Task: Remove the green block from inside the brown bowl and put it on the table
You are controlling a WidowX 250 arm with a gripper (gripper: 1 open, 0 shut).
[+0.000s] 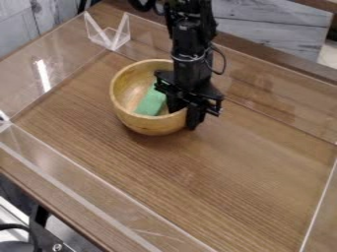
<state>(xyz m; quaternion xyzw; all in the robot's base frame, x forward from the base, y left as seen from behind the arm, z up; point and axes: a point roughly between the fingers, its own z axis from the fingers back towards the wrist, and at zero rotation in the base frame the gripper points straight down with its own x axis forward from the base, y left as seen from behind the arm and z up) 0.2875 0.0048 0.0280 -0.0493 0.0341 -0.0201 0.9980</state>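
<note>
The brown bowl [128, 110] sits on the table [224, 187], left of centre. Inside it the green block [153, 101] lies tilted against the bowl's right inner side. My black gripper [186, 105] points straight down into the right half of the bowl. Its fingers are drawn close together on the bowl's right wall, which they hide. The gripper body also covers the bowl's right rim.
Clear acrylic walls [53, 162] run along the table's edges. A clear folded stand [108, 32] sits at the back left. A light wall or cabinet [283, 34] lies behind the arm.
</note>
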